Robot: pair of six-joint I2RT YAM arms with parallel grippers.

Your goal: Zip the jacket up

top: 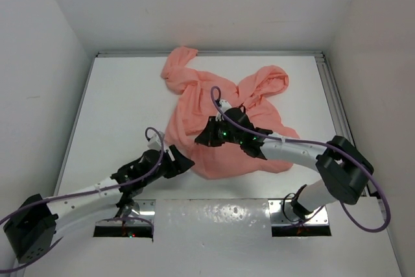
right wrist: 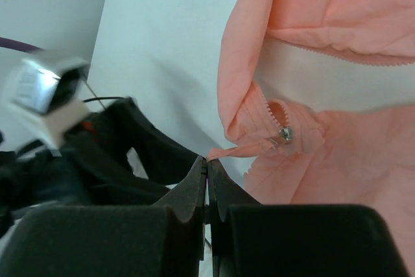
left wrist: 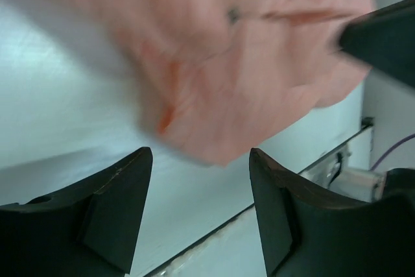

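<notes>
The right gripper point(right wrist: 207, 163) was closed tight, its two fingers pressed flat together. A thin pink strip of the jacket point(top: 224, 111) ran from the metal zip slider point(right wrist: 285, 134) to the fingertips and looked pinched there. The slider sat at the bottom of a short opened stretch of zip, and a row of pink zip teeth point(right wrist: 337, 53) edged the fabric farther off. From above, this gripper was over the middle of the jacket, with the right arm point(top: 292, 150) reaching in from the near right.

The left gripper point(left wrist: 200, 155) stood wide, its dark fingers point(left wrist: 117, 205) well apart with nothing between them. In its own view the pink cloth was a blur just beyond the fingertips, with bare white surface beneath. From above, it was at the jacket's near left edge; whether it touched the fabric could not be told. The left arm point(top: 84, 196) came in from the near left corner, and a purple cable point(top: 152, 135) looped above its wrist.

The jacket lay crumpled on the white table point(top: 117, 108), in the middle and toward the far side. One bunched part reached the far edge to the left of centre, and a rounded fold lay to the far right. Its near hem was just beyond the arms' bases.
</notes>
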